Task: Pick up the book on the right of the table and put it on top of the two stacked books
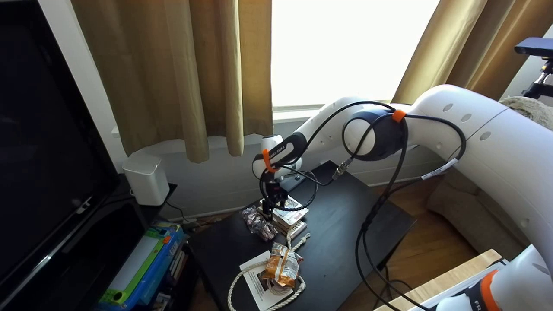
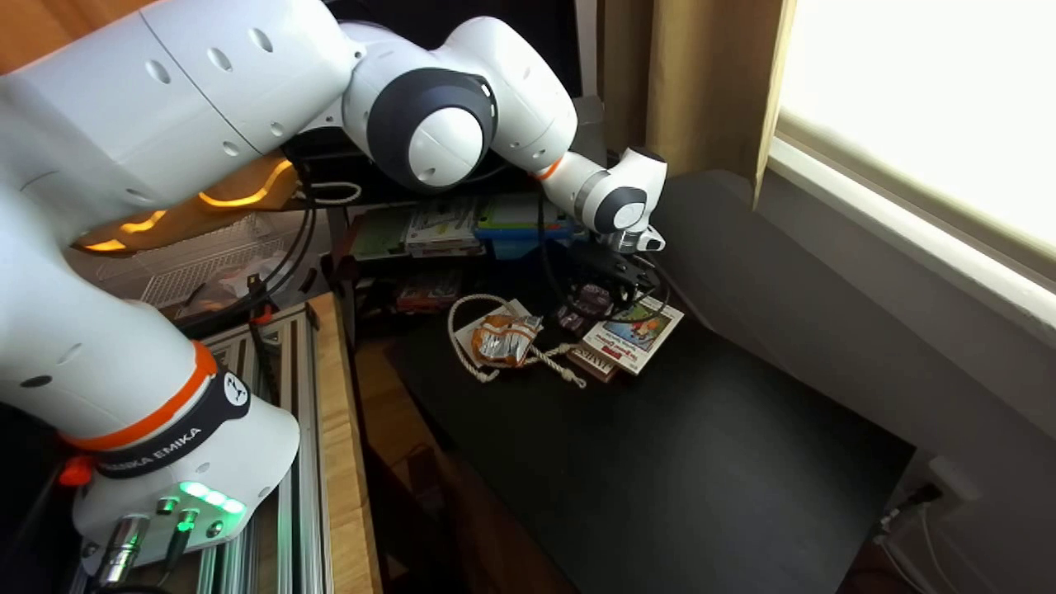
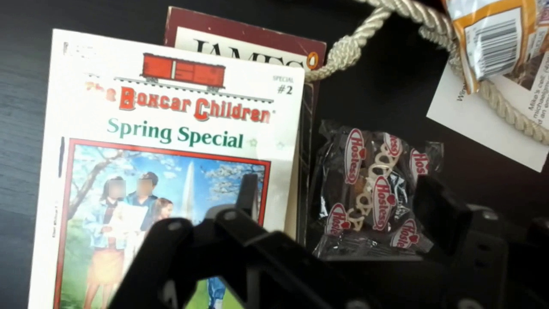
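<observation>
The white-bordered book [image 3: 180,128], a Boxcar Children cover with a picture panel, lies on top of the pile in the wrist view. It also shows in both exterior views [image 1: 290,203] [image 2: 623,351]. Beneath it are the stacked books [image 3: 248,36], mostly hidden; a maroon-edged cover sticks out. They also show in the exterior views [image 1: 298,229] [image 2: 592,365]. The pile is on the black table [image 2: 701,462]. My gripper [image 3: 339,197] is open and empty, one finger above the book's picture, the other past a snack packet. It also shows in an exterior view [image 1: 272,207], above the pile's edge.
The clear Hostess packet [image 3: 377,189] lies beside the pile, also visible in the exterior views [image 1: 259,222] [image 2: 586,305]. An orange bag [image 1: 283,263], a rope [image 1: 233,287] and a white sheet [image 3: 484,128] lie nearby. The window wall [image 2: 825,313] runs along the table.
</observation>
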`<state>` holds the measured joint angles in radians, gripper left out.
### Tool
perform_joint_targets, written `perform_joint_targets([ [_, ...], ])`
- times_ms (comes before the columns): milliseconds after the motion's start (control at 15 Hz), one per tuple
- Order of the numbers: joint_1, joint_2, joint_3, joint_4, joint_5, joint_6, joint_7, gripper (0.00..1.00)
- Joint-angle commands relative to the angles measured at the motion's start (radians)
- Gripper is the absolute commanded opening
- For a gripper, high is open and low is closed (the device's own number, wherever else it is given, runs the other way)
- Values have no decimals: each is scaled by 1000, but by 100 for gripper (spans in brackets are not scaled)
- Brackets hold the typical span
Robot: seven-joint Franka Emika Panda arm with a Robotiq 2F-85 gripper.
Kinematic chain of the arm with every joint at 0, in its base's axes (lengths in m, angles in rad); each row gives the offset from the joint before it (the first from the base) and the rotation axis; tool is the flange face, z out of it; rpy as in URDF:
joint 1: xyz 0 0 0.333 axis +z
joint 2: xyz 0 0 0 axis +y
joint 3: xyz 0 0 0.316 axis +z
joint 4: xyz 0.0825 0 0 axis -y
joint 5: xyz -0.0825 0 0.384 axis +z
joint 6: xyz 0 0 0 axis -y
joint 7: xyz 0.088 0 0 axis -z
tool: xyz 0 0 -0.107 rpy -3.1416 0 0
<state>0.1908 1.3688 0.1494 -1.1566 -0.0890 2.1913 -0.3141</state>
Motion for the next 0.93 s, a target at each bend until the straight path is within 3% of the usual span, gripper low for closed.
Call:
perform_joint_targets([
  [0,0,-32,-1,-20,-17,-6,-32,100],
  [333,-7,-99,-33,-69,-61,5,-71,100],
  [400,-38,-127,0,-100,-67,-3,-178,100],
  [600,-60,-195,10,-156,-58,-4,-266,100],
  [867,-49,-274,-8,-200,-56,-32,-171,100],
])
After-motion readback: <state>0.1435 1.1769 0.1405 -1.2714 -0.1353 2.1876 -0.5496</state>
